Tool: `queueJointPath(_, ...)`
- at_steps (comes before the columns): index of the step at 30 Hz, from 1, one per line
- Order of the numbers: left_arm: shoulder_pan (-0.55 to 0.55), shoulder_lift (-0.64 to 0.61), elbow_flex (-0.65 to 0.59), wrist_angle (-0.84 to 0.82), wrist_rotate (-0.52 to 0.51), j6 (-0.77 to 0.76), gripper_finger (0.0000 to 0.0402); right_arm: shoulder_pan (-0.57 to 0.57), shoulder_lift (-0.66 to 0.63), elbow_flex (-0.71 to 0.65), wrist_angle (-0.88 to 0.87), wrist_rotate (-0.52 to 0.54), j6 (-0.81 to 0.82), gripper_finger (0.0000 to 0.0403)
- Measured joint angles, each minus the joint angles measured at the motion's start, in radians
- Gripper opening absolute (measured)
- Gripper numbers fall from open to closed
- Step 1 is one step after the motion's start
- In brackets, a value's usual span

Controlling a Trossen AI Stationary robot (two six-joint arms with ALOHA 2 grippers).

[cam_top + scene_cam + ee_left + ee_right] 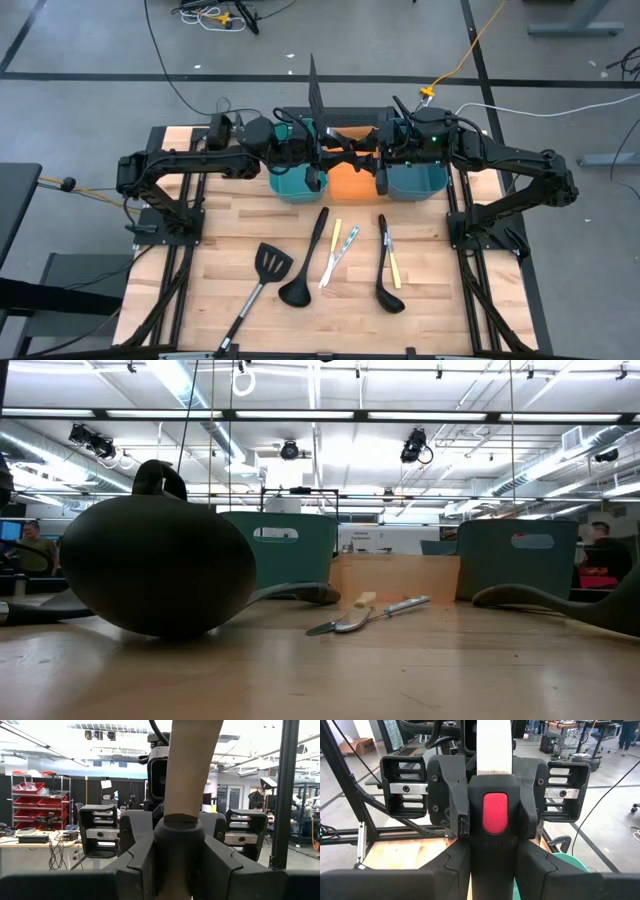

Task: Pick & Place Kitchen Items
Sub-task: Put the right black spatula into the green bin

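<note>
Passing one utensil (347,158) between the arms looks like the step in hand: both pincers meet at 12 o'clock on the worktop (230,230), above the orange bin (352,185) that sits between two teal bins (292,186).

The left pincer (185,851) is clamped on a dark, rounded handle with a pale part beyond it. The right pincer (495,847) is clamped on a black grip with a red oval spot and a white part beyond it. Each wrist view faces the other arm's pincer across the piece, so I judge that both hold the same item. Neither set of jaws is wide; each is closed to the width of the handle.

The next move calls for one pincer to let go while the other keeps its hold, then a lowering into a bin.

Toward 6 o'clock, loose on the wood, lie a slotted spatula (270,263), two ladles (297,290) and thin sticks (334,238).
</note>
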Motion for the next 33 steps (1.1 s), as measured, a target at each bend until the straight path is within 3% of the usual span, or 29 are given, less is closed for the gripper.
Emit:
queueJointPath(8, 0.000, 0.000, 0.000, 0.000, 0.000, 0.000, 0.0123, 0.000, 0.000, 0.000, 0.000, 0.000, 0.000, 0.0124)
queueJointPath(33, 0.000, -0.010, 0.000, -0.011, 0.000, -0.004, 0.0123, 0.000, -0.026, 0.000, -0.007, -0.001, 0.017, 0.0205)
